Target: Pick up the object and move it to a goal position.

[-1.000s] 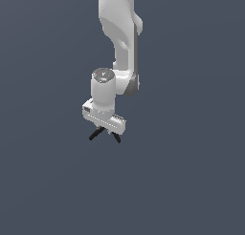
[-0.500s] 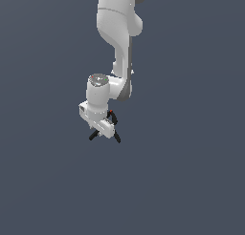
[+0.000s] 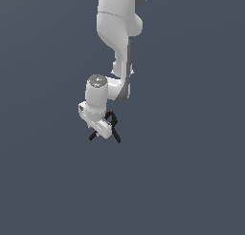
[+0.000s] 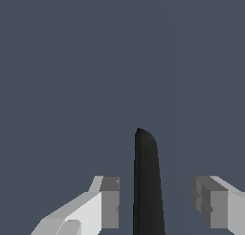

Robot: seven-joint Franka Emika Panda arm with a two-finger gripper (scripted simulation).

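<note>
Two gripper [image 4: 155,205] fingers [image 4: 110,203] stand spread, clear gaps around the black clamp [image 4: 146,181], its legs partly hidden behind the white hand.

From my seat the arm [image 3: 117,33] looks like smooth, softly glossy white plastic, the clamp [image 3: 113,125] like matt black plastic with a tiny red spot, the finger pads [image 4: 110,203] a dull flat grey, and the ground [image 3: 191,172] an even, matt slate blue.
</note>
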